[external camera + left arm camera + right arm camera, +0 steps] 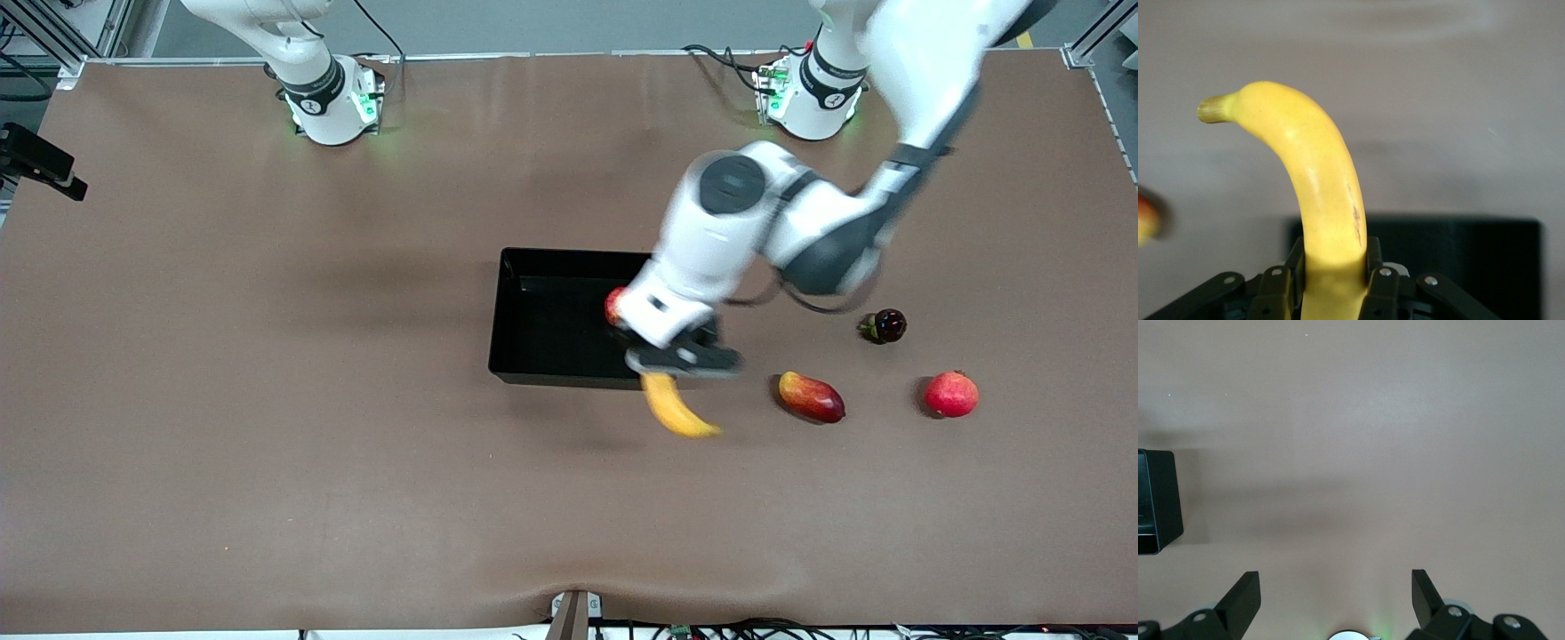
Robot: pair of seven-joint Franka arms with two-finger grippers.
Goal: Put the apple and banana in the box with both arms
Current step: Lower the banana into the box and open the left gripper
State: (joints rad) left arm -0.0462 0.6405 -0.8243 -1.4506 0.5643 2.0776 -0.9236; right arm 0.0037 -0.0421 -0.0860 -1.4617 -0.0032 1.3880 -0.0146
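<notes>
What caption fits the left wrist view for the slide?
Left gripper shut on the banana, stem end pointing away, with the black box below and brown table around it.

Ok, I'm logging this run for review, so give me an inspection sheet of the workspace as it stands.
Surface: brown table mat, smooth at the edge nearest the front camera.
Job's things: apple in the box; banana held in the air over the box's near wall.
Clutter: mango, red crowned fruit, dark round fruit, all toward the left arm's end.
Grippers: left gripper shut on the banana; right gripper open, over bare mat, waiting.
Cables: at the left arm's base and along the near edge.
Surroundings: metal framing at the corners.
</notes>
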